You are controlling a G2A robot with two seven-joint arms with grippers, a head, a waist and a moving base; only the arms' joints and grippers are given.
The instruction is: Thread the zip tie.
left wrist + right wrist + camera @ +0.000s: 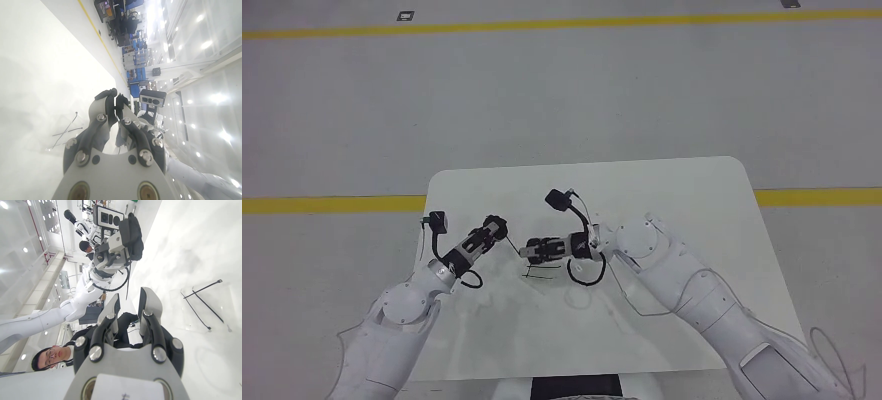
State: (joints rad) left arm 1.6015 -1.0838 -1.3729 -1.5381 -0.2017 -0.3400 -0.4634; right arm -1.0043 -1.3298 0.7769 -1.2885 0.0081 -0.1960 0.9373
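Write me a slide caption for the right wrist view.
Open right gripper faces the left gripper, shut on a black zip tie, with spare zip ties on the table.

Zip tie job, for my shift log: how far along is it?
Done: the left claw is shut on one zip tie, held off the table. In hand: the open right claw sits near its dangling end. Left: no loop shows, so threading is not yet done; spare ties lie on the table.
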